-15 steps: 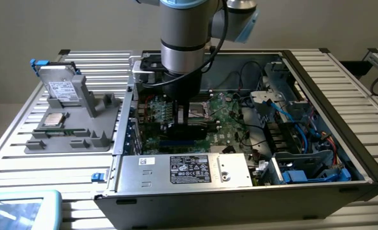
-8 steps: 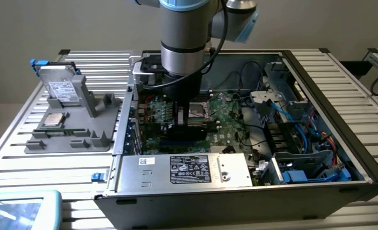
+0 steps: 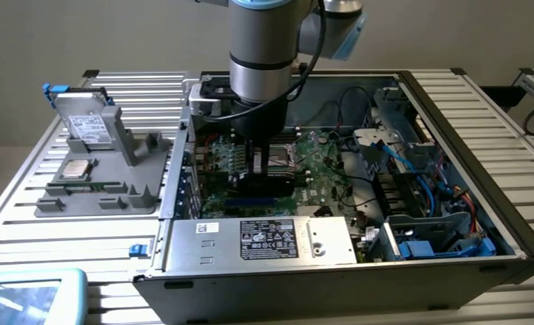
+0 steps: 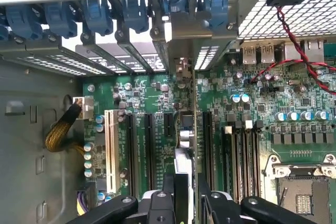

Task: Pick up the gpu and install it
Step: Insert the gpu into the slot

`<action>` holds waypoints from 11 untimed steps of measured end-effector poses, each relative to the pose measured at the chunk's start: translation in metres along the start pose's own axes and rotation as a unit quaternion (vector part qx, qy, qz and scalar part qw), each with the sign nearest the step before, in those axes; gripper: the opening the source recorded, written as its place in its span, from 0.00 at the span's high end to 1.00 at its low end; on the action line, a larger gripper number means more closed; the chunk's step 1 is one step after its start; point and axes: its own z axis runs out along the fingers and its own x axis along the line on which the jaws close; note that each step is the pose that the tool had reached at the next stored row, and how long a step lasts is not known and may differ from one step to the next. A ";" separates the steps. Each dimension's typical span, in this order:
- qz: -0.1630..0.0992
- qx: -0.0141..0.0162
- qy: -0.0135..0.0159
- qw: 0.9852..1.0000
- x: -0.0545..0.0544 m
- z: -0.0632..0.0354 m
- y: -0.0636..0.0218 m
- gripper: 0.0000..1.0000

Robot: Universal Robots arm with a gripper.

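While the card sits caught in the grip, I read this as the install step rather than the pick-up. The hand point(image 4: 185, 184) stands mostly closed. Its two black fingers point(image 4: 168, 190) pinch the gpu point(image 4: 185, 129), a small flat card of green circuit board with a black cooler block on one face, held upright on edge between them.

In the exterior view the hand point(image 3: 259, 162) and the gpu point(image 3: 272, 181) sit low inside the open black metal computer case point(image 3: 511, 250). They are over the green motherboard point(image 4: 139, 95), among the long black expansion slots point(image 4: 149, 150). The card's far end points toward the rear row of slot covers with blue plastic latches point(image 4: 134, 14). Whether its bottom edge touches a slot yet, I cannot tell; the card itself hides it.

By my judgement, seating calls for the edge connector to lie square along one slot and the end to line up with an open rear bay. It also needs a straight, even press without tilt, or the board may bind.
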 end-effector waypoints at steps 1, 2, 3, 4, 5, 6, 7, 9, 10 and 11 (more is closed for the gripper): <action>0.000 0.000 0.000 1.000 0.000 0.0000 0.0000 0.73; 0.000 0.000 0.000 1.000 0.000 -0.0001 0.0000 0.73; 0.000 0.000 0.000 1.000 0.000 0.0000 0.0000 0.73; 0.000 0.000 0.000 1.000 0.000 0.0004 -0.0001 0.73; 0.000 0.000 0.000 1.000 0.000 0.0012 -0.0001 0.73; 0.000 0.000 0.000 1.000 0.000 0.0021 -0.0001 0.73; 0.000 0.000 0.000 1.000 0.000 0.0032 0.0000 0.73; 0.000 0.000 0.000 1.000 0.000 0.0037 0.0004 0.73; 0.000 0.000 0.000 1.000 0.000 0.0038 0.0008 0.73; 0.000 0.000 0.000 1.000 0.000 0.0040 0.0012 0.73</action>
